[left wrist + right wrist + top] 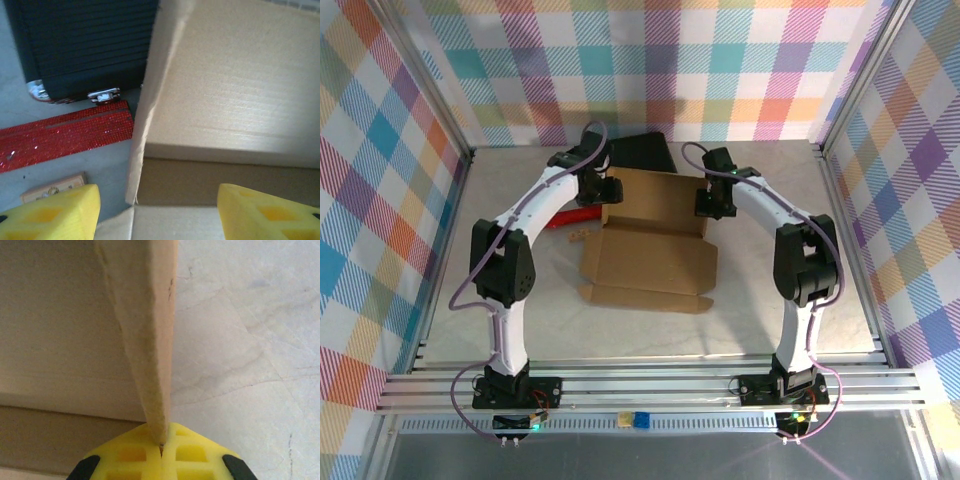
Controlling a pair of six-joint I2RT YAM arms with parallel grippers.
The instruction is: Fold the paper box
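Brown paper box: laid at the middle of the tabletop, between the two arms. The near panel is spread flat, the far panel is raised, and a side flap stands at each end.
Left gripper: seen with its yellow fingertips spread wide, one to each side of the box's left flap edge. No contact with the cardboard can be made out, so nothing is gripped.
Right gripper: closed on the thin edge of the box's right flap, which is pinched between the yellow pads and stands upright above the pale tabletop.
Black case: placed behind the box's far left corner, ribbed on top, with a metal latch on its near edge.
Red strip: glittery, laid flat just beside the box's left side, in front of the case.
Small pale block: set near the red strip; possibly wood, though the marking on it is too blurred to be read.
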